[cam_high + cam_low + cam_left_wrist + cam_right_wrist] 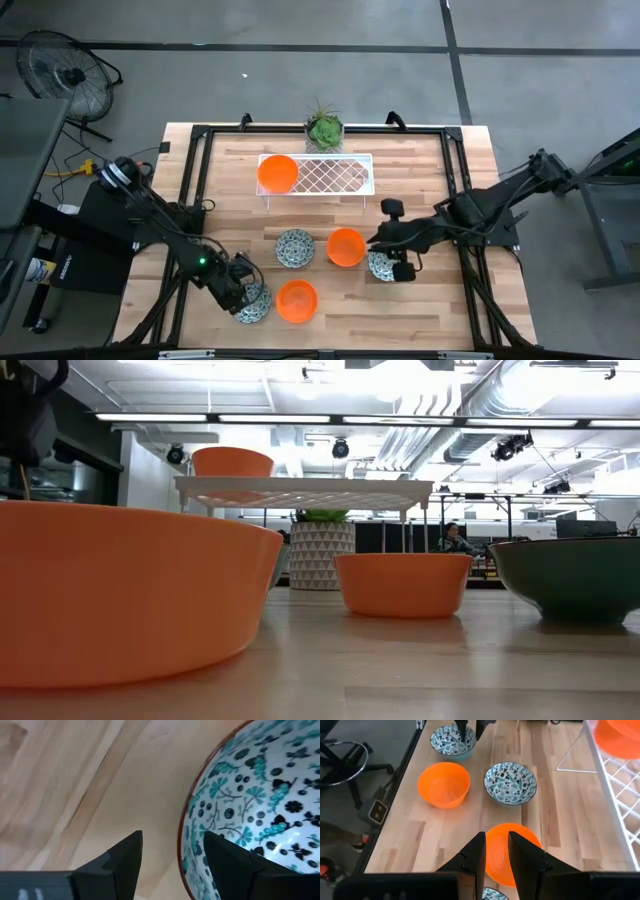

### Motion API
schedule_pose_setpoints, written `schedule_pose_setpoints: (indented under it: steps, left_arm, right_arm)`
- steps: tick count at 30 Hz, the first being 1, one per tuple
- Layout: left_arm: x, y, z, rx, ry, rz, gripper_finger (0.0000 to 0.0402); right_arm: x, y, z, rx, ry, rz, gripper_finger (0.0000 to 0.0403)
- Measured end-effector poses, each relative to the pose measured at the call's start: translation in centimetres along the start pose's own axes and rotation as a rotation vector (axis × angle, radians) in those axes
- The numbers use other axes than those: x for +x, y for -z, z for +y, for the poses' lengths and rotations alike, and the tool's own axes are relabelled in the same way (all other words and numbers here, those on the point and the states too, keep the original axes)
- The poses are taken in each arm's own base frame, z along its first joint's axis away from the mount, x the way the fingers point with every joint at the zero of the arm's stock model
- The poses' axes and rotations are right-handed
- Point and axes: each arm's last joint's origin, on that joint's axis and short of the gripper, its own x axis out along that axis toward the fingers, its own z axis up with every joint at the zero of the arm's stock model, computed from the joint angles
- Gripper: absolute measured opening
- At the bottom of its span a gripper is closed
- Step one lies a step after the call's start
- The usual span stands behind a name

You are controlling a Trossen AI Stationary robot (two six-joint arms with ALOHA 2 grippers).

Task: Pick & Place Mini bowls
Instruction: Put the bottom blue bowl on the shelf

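Left wrist view shows the open left gripper (172, 857) straddling the rim of a speckled bowl (260, 795) near the desk's (440, 310) front edge; it looks hard, smooth and breakable, so pinch its rim gently.

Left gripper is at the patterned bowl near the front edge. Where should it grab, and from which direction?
Take the patterned bowl by its thin rim, coming down from above. It sits upright and open, and the left gripper already straddles the rim, one finger inside, one outside, so a wall pinch suits better than spanning the bowl.
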Motion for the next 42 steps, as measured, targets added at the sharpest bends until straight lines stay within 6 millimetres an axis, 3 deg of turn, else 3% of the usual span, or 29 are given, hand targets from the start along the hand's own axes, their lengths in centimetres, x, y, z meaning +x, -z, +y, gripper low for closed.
schedule_pose_setpoints:
  steps: [8, 21, 35, 42]
  left_arm:
    - [0.1, -0.6, 0.1, -0.025, 0.0, 0.015, 0.0187]
    - [0.2, -3.1, 0.5, 0.073, 0.048, 0.051, 0.0014]
    - [-0.5, -3.9, 1.2, 0.098, 0.027, 0.02, 0.0006]
    - [-2.5, -5.4, 1.7, 0.09, 0.059, -0.02, 0.0006]
  right_arm:
    - [0.0, 0.0, 0.0, 0.028, -0.009, 0.002, 0.0071]
    - [0.0, 0.2, 0.0, 0.033, -0.014, 0.023, 0.0071]
    - [-0.1, 0.1, 0.3, 0.059, -0.126, 0.038, 0.0071]
    - [2.6, -1.1, 1.5, -0.084, -0.215, -0.068, 0.0071]
